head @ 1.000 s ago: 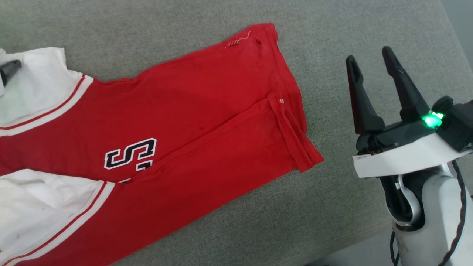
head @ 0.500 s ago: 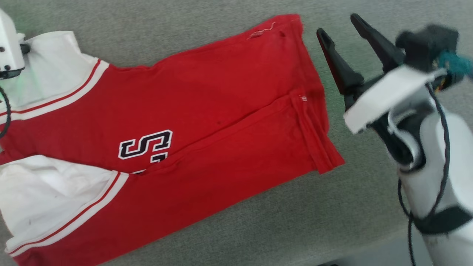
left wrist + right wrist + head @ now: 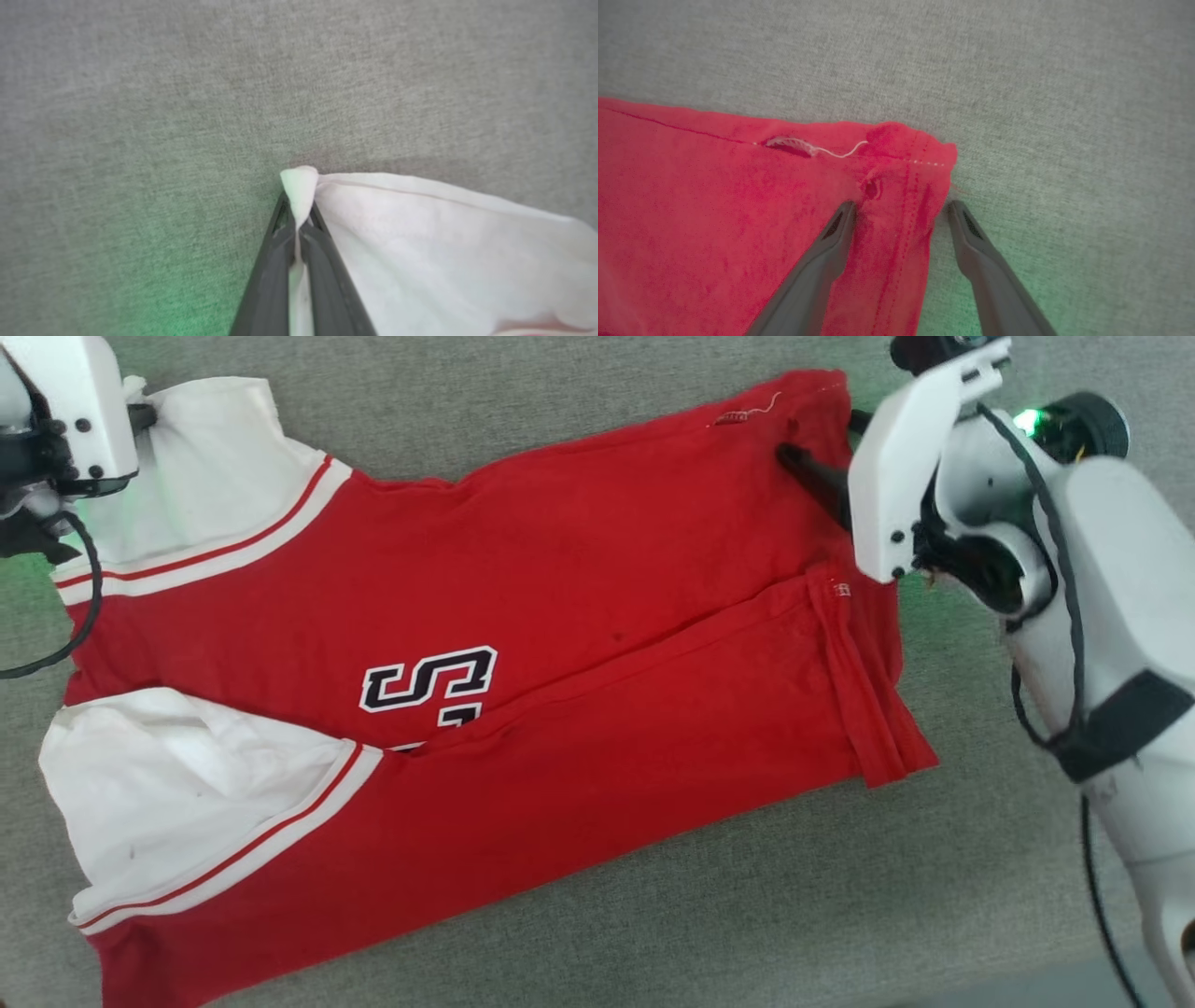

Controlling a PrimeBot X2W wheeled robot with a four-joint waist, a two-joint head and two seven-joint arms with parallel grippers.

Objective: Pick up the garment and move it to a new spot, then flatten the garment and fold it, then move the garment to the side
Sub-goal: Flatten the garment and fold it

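Gripping the garment point(image 3: 579, 607), spread flat mid-frame, by its white sleeve tip in my left gripper point(image 3: 297, 212), I have my right gripper point(image 3: 901, 210) wide astride the upper-right hem corner; closing there should start the fold.

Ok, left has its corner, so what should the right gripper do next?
Probably close the right gripper. Its jaws stand open, one finger on the garment, the other on the grey surface just past the hem corner, so the edge lies between them. The left gripper is already shut on the white sleeve corner.
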